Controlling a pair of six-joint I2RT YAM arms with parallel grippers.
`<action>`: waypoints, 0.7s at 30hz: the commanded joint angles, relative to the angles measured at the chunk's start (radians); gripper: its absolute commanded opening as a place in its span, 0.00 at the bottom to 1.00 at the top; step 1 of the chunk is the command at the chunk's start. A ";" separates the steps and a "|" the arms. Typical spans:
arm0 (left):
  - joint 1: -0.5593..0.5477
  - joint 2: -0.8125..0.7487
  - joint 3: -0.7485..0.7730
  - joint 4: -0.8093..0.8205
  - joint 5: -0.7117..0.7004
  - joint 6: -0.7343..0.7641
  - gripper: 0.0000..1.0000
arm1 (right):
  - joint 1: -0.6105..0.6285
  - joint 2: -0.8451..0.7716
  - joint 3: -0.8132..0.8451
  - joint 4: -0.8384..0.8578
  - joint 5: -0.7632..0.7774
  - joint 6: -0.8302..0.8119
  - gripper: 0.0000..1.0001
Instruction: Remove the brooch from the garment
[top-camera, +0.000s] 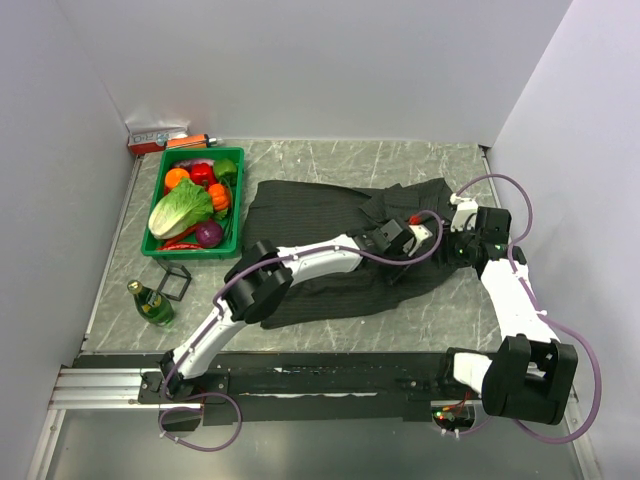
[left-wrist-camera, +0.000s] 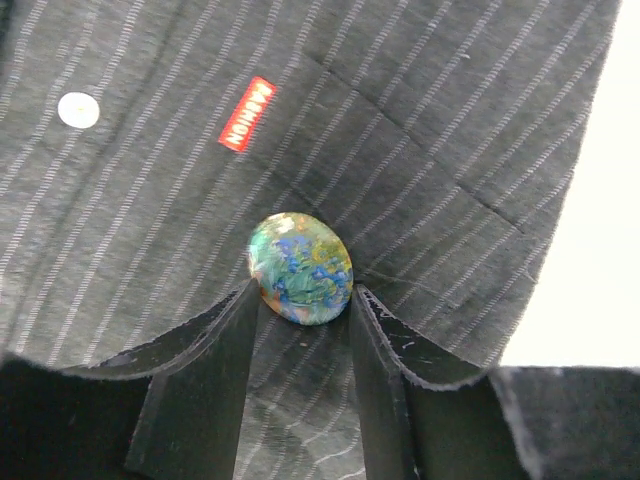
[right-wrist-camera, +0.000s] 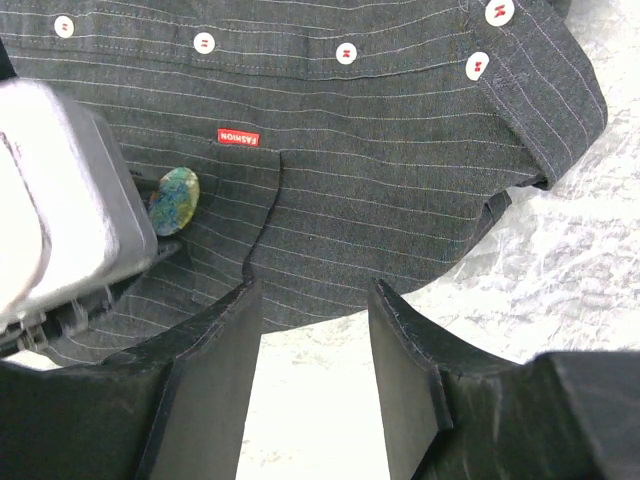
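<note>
The brooch (left-wrist-camera: 300, 265), an oval stone mottled green and blue, sits on the garment (left-wrist-camera: 420, 120) at the centre of the left wrist view, just below and right of a small red label (left-wrist-camera: 247, 113). The left gripper (left-wrist-camera: 305, 300) has its fingers narrow, one against each lower side of the stone, so it appears to be pinched rather than merely flanked.

The grip sits low on a rounded, glossy piece, so I judge a slip is likely. A firm squeeze and a slow, straight lift away from the cloth would suit, watching whether the fabric tents up with it. The right gripper (right-wrist-camera: 313, 300) hangs with its fingers wide over the garment's lower edge, where it meets the pale surface (right-wrist-camera: 560, 260). Pressing the cloth down there would give the pull something to work against.

The label reads "FASHION" in white capitals. The print on the box (top-camera: 157, 138) at the upper left of the top view is too small to read.
</note>
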 joint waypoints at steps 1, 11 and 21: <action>0.032 -0.014 0.056 0.007 -0.023 0.019 0.46 | 0.003 0.005 -0.006 0.027 -0.007 0.015 0.54; 0.072 -0.057 0.030 -0.002 0.096 -0.056 0.43 | 0.002 0.020 0.002 0.002 -0.007 0.008 0.53; 0.101 -0.083 -0.022 0.015 0.175 -0.229 0.48 | 0.005 0.030 0.025 -0.048 0.013 -0.004 0.53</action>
